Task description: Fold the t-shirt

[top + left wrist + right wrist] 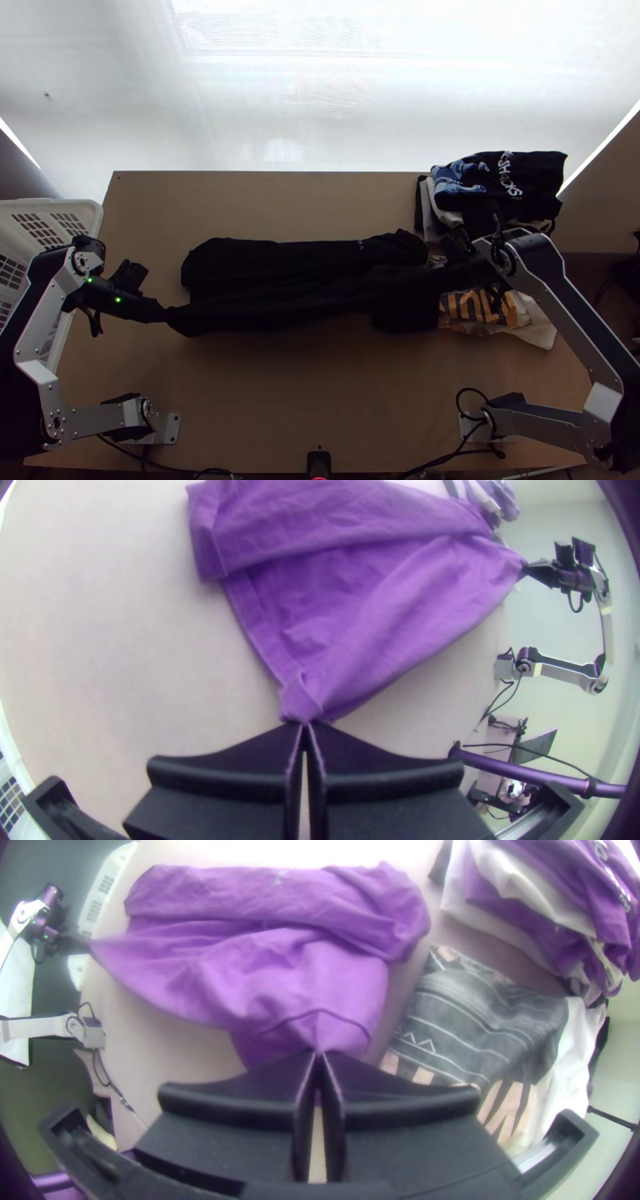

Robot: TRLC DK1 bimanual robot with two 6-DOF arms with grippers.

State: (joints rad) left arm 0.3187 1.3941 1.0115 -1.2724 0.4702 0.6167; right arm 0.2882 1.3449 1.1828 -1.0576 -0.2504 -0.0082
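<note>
While the t-shirt [296,280] lies part-folded, left gripper [164,313], right gripper [442,277] at opposite ends, jaws clamped on it.

T-shirt [280,973] in right claw [432,277]; clothes [487,1020] nearby

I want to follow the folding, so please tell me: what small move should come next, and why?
Likely, the left gripper and right gripper should carry the held side of the shirt toward its far side, which looks folded; both are shut on the cloth, stretched between them.
</note>
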